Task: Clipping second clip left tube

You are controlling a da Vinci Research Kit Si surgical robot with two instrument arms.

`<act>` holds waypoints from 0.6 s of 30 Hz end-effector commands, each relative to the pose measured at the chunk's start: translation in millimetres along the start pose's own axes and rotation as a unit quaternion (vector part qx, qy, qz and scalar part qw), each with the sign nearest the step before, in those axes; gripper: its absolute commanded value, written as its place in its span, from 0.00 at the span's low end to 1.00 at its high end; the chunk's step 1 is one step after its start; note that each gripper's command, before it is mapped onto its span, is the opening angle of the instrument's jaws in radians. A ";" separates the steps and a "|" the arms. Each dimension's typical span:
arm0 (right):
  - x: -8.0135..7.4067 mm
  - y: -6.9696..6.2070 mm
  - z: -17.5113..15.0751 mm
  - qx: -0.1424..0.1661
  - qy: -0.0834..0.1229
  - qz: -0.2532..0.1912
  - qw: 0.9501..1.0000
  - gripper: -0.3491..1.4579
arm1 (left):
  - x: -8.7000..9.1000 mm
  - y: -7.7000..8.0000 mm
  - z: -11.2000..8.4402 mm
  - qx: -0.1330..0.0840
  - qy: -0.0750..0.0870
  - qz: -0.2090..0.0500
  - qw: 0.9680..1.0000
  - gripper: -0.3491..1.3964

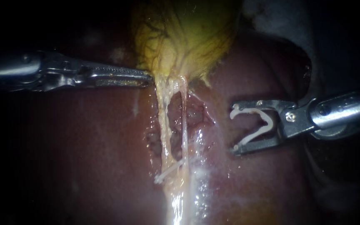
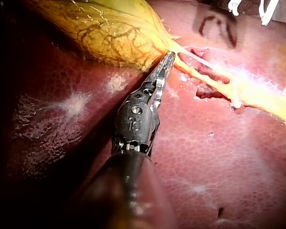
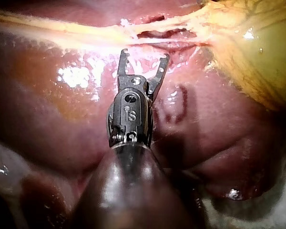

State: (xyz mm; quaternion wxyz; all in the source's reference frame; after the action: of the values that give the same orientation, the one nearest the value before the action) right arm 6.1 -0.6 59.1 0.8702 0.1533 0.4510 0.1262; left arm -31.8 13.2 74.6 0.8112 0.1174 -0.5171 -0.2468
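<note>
Where the dark red, glossy liver (image 1: 84,158) fills the endoscope view, the yellow, veined gallbladder (image 1: 184,33) sits at 12 o'clock and narrows toward the centre. The left instrument (image 1: 146,77), a slim steel shaft, enters from 9 o'clock. Its ribbed jaws are pressed together and pinch the edge of the gallbladder's neck. The right instrument (image 1: 235,130) enters from 3 o'clock. Its jaws stand wide apart, yet both bear on a white open clip (image 1: 269,121) seated between them, its mouth facing 9 o'clock.

Two pale, stringy tubes run from the neck toward 6 o'clock with a slit of liver between them: the left tube (image 1: 163,125) at centre, and the right tube (image 1: 185,116) just beside it on the 3 o'clock side. The open clip hangs clear of both — the right tube lies nearer. Toward 6 o'clock a small white closed clip (image 1: 169,171) lies slantwise across the tubes.
</note>
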 end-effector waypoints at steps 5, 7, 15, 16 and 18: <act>0.1 -0.1 0.0 0.000 0.000 0.000 1.000 0.51 | -0.4 -0.1 -1.1 0.004 0.000 -0.001 1.000 0.00; 0.1 -0.1 0.0 0.000 0.000 0.000 1.000 0.51 | -1.0 -0.1 -2.2 0.003 0.001 -0.002 1.000 0.00; 0.2 -0.1 0.1 0.001 0.000 0.000 1.000 0.51 | -5.0 1.1 -8.2 -0.020 -0.010 -0.007 1.000 0.00; 0.3 -0.1 0.2 0.004 0.000 0.001 1.000 0.51 | -5.3 1.2 -8.6 -0.021 -0.012 -0.009 1.000 0.00; 0.4 0.0 0.4 0.014 0.001 0.001 1.000 0.52 | -5.6 1.3 -9.2 -0.022 -0.013 -0.007 1.000 0.00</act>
State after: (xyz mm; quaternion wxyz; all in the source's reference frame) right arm 6.9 -0.5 58.9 0.8657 0.1728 0.4549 0.1175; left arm -25.0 16.7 66.8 0.8053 0.1004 -0.5209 -0.2646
